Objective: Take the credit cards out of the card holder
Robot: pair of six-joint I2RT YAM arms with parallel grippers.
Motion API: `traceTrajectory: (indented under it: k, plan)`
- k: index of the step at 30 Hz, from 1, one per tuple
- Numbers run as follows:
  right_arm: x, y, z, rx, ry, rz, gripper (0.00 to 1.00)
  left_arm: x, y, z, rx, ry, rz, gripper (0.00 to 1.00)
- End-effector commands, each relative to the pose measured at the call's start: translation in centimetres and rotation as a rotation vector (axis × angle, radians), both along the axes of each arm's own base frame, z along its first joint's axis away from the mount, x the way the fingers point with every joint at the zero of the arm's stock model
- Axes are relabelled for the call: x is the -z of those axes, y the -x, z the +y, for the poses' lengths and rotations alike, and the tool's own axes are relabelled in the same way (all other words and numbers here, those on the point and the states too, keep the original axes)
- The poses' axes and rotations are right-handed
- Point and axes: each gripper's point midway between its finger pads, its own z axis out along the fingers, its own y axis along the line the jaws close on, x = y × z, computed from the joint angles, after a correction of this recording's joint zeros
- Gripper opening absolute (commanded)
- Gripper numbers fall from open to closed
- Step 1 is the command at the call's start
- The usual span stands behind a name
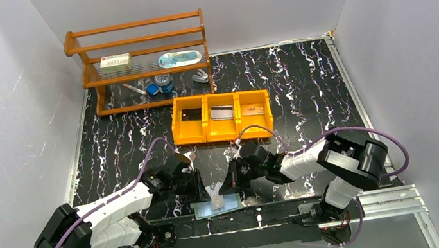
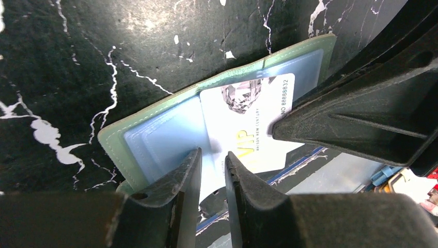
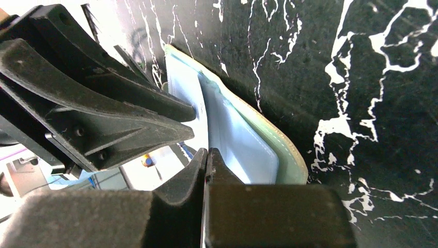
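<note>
The green card holder (image 1: 202, 211) lies open at the table's near edge, its pale glossy pockets (image 2: 150, 139) facing up. A white credit card (image 2: 243, 119) printed "VIP" sticks partway out of a pocket. My right gripper (image 3: 207, 153) is shut on that card's edge over the card holder (image 3: 243, 144); its fingers (image 2: 351, 124) reach in from the right. Over the left pocket and the card's near edge my left gripper (image 2: 213, 157) stands slightly open, nothing between its fingers. Three more credit cards, black (image 1: 192, 116), silver (image 1: 222, 112) and tan (image 1: 252, 110), lie in the tray.
The orange three-compartment tray (image 1: 208, 135) sits mid-table behind both grippers. A wooden rack (image 1: 137, 41) with a white box and small items stands at the back left. A metal rail (image 1: 377, 202) runs along the near edge, just below the holder.
</note>
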Motion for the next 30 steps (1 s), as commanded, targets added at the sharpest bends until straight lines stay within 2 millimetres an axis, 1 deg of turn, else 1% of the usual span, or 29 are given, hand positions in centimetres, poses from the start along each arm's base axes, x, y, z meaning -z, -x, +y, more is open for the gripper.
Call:
traceTrajectory:
  k: [1,3,9,11,12,14,16,18,22,25,28,30]
  plan:
    - [0.3,-0.9,-0.5,0.048,0.027,-0.037,0.08,2.0,1.4,1.1,0.011,-0.064,0.065,0.22]
    - [-0.1,-0.9,0.1,0.034,-0.001,-0.034,0.12,2.3,1.5,0.8,0.022,-0.061,0.078,0.21]
    - [-1.1,-0.6,1.6,0.010,-0.094,-0.008,0.25,2.6,1.5,0.9,0.012,-0.073,0.076,0.17]
    - [-1.5,-0.7,2.1,0.000,-0.122,-0.011,0.26,2.8,1.6,1.1,0.007,-0.078,0.080,0.17]
    - [-1.5,-0.6,2.2,-0.006,-0.123,-0.011,0.25,2.8,1.6,1.1,0.004,-0.080,0.081,0.17]
    - [-1.4,-0.8,2.1,0.007,-0.110,-0.012,0.16,2.9,1.7,1.3,0.004,-0.083,0.079,0.17]
    - [-1.1,-1.0,1.5,0.029,-0.080,-0.024,0.10,2.7,1.6,1.4,0.000,-0.087,0.070,0.17]
    - [-0.7,-1.4,0.6,0.056,-0.017,-0.044,0.06,2.5,1.3,1.6,-0.009,-0.098,0.054,0.20]
    - [0.2,-1.9,-1.3,0.094,0.100,-0.082,0.05,1.5,0.2,2.4,-0.045,-0.145,-0.003,0.33]
    - [0.5,-2.0,-2.0,0.106,0.138,-0.087,0.04,0.1,-0.3,2.5,-0.027,-0.171,-0.027,0.44]
    - [0.0,-2.0,-2.0,0.111,0.122,-0.097,0.04,-0.4,-0.7,2.5,-0.023,-0.197,-0.025,0.45]
    - [-0.5,-2.2,-1.9,0.112,0.116,-0.110,0.04,0.2,-0.5,2.1,-0.012,-0.188,-0.008,0.45]
